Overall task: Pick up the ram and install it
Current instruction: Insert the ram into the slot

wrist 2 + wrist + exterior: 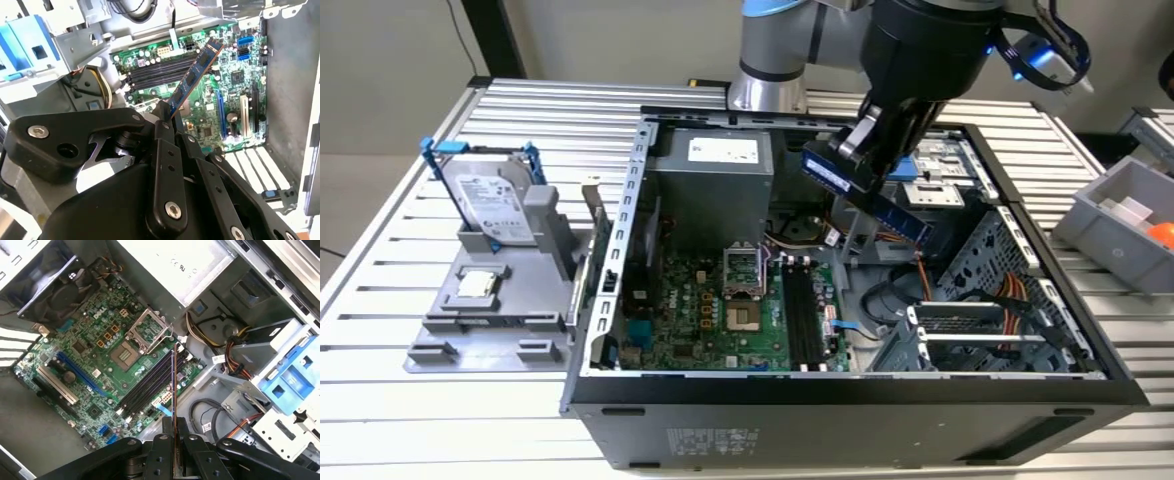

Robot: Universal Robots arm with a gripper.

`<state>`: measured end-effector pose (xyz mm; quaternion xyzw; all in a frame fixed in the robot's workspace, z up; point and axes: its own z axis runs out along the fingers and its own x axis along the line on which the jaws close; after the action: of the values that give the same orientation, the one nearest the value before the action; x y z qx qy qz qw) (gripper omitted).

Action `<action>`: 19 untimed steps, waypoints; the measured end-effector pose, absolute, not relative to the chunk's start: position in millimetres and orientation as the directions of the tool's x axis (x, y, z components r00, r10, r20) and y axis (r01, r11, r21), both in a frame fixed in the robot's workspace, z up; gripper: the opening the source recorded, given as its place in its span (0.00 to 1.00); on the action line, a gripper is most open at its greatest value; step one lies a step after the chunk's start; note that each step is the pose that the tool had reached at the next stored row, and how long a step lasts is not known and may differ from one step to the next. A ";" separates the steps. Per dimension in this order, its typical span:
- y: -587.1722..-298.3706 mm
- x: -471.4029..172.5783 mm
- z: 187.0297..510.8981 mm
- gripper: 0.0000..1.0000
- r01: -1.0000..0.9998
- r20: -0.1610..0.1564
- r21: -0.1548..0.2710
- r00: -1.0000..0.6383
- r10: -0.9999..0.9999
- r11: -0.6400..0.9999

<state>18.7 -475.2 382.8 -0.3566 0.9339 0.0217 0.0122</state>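
On the slatted metal table, open computer case, gripper clamped on the ram, stick tilted above the motherboard, grey fixture alongside at exterior view's left.

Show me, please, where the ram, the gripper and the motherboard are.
ram (196,75), second wrist view, middle of the stick.
gripper (174,424), first wrist view, midway between its fingertips.
motherboard (87,327), first wrist view, bare green surface.
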 end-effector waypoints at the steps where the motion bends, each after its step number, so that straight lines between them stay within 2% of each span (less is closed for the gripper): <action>1: -475.2 18.7 382.9 0.00 -0.659 -0.038 0.032 -0.752 -0.658 0.752; 19: -476.0 18.7 382.8 0.00 -0.512 -0.038 0.032 -0.859 -0.511 0.858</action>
<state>18.7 -476.0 382.8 -0.2656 0.9638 0.0204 0.0143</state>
